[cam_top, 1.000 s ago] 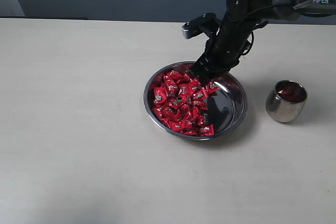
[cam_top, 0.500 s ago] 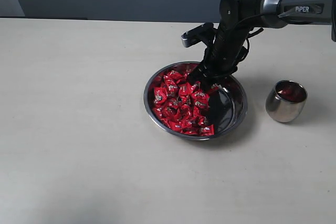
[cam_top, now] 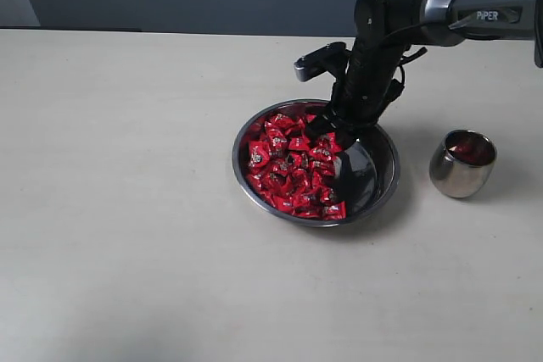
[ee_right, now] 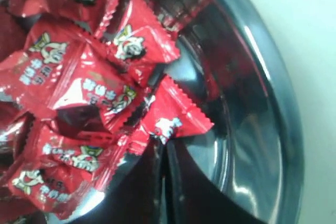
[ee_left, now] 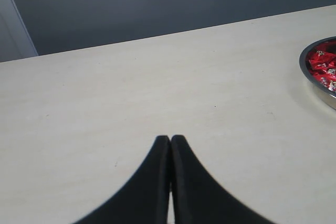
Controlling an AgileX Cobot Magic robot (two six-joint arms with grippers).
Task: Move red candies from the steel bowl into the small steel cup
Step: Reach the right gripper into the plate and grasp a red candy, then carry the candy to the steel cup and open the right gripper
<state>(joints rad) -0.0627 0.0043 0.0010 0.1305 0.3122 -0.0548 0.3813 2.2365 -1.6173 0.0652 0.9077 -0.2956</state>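
Right fingers [ee_right: 186, 182] shut in the bowl [cam_top: 383, 180] mid-bench [cam_top: 127, 209], tips at a candy's edge among the candies [cam_top: 288, 167]; left fingers [ee_left: 149, 182] shut over the bench; cup [cam_top: 458, 180] near the right edge, beside the bowl

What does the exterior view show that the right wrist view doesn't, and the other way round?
Only the exterior view shows the cup standing on the table beside the bowl, and the arm reaching in. Only the right wrist view shows the right tool closed at a candy's edge, and the print on the wrappers. Both show the bowl and its red candies.
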